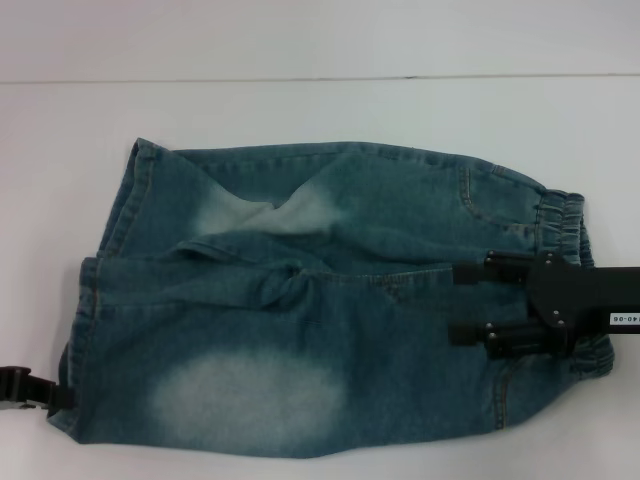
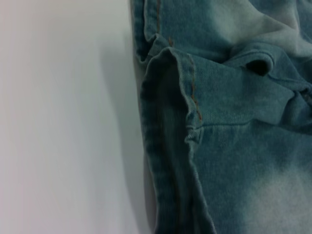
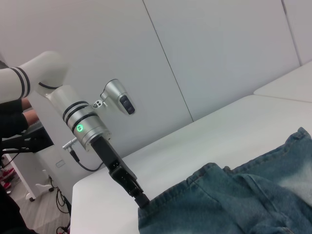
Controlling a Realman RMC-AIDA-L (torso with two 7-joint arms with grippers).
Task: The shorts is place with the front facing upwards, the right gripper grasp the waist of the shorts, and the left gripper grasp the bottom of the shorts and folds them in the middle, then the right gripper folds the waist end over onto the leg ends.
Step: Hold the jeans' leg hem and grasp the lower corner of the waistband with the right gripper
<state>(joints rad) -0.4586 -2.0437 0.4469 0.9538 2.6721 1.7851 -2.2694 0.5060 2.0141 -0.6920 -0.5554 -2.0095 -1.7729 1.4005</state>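
The shorts [image 1: 320,300] lie spread on the white table [image 1: 320,110], taking up most of the middle and near part of it. They are blue denim with pale faded patches, one on the near leg and one on the far leg. The elastic waist [image 1: 562,225] is at the right; the two leg hems [image 1: 105,240] are at the left. The cloth is bunched and creased in the middle, where the two legs meet, and the far leg sits a little farther right than the near one at the hem end.

The right gripper [image 1: 468,302] reaches in from the right, over the waist end. Its two black fingers [image 1: 480,272] point left and stand apart, one toward the far side and one toward the near side, with denim showing between them. They hold nothing that can be seen; they do not touch the cloth.

The left gripper [image 1: 40,392] is at the near left corner of the shorts, at the hem of the near leg. Only its black tip shows, against the edge of the cloth. In the right wrist view the tip [image 3: 141,199] meets the hem corner, but whether it is clamped on the fabric cannot be told.

The left wrist view shows the hem [image 2: 170,122] close up, with its stitched edge folded and rippled, beside bare table.
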